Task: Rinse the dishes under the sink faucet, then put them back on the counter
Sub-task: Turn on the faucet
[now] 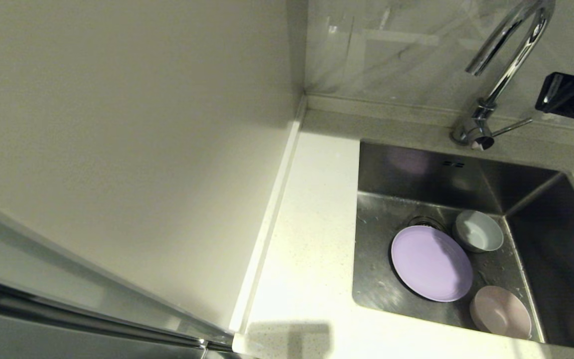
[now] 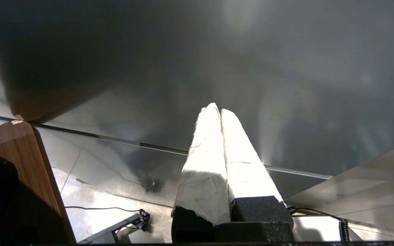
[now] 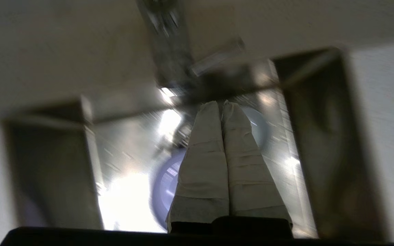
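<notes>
The sink (image 1: pixel 531 234) holds three dishes: one lavender plate (image 1: pixel 431 263), one pale pink bowl (image 1: pixel 500 312) and one white bowl (image 1: pixel 478 231). One chrome faucet (image 1: pixel 503 70) stands behind it. Two grippers show, one left gripper (image 2: pixel 217 108) and one right gripper (image 3: pixel 220 104).

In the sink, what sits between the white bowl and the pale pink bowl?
Head view: only bare steel sink floor; the round lavender plate lies beside that gap.

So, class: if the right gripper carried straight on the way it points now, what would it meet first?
Probably the white bowl in the sink, just past the shut right gripper, though depth is unclear.
</notes>
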### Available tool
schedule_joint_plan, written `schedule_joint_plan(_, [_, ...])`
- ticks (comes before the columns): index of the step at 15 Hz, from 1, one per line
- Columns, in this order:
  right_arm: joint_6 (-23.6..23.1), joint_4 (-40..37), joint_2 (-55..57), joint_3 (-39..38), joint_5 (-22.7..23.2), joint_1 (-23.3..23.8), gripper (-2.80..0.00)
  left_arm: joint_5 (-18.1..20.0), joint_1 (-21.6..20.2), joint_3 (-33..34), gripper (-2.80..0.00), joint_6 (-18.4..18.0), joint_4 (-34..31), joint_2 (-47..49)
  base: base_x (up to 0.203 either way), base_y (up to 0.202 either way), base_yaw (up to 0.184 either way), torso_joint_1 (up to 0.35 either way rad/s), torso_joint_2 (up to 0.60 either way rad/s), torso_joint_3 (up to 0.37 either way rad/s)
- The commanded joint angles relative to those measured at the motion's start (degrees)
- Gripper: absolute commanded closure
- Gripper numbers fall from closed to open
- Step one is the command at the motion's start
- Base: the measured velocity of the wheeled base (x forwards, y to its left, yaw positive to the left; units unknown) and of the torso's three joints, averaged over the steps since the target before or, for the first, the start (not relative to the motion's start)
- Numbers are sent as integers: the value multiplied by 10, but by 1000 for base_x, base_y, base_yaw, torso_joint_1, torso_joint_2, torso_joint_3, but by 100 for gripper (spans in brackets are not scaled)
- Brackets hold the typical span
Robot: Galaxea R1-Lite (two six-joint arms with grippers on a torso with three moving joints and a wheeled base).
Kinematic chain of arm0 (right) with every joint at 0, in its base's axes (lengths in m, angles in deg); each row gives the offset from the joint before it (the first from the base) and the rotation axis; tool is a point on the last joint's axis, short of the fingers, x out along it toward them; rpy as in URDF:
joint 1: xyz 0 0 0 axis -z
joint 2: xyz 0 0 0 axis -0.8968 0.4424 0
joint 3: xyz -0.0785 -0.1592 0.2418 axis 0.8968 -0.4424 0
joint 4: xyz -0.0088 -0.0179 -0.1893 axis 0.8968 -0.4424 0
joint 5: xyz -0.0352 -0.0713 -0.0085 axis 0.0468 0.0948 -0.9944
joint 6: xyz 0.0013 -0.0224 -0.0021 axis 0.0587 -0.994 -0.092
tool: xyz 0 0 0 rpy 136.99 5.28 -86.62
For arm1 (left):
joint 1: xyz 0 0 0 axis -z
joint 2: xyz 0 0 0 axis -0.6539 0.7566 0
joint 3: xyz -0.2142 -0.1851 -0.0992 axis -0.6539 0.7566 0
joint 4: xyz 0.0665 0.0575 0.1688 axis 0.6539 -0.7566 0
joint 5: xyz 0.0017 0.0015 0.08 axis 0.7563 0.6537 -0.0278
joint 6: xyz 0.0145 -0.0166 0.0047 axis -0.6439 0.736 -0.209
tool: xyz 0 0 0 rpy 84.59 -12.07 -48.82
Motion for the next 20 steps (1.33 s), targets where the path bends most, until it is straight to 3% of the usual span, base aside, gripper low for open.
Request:
schedule_joint_plan(1, [27,42,23,13,5,-1,0,0,0,2,0,0,1,0,0,0,0,0,0,0])
schedule_joint_plan(4, [31,104,44,13,-15,-1,0,0,0,2,0,0,0,0,0,0,0,0,0,0])
schedule_joint_plan(9, [29,110,46,12,-66,-1,0,0,1,2,0,0,0,0,0,0,0,0,0,0])
schedule_joint_plan(20, [49,164,99,13,-101,-6,0,0,0,2,0,0,1,0,0,0,0,0,0,0])
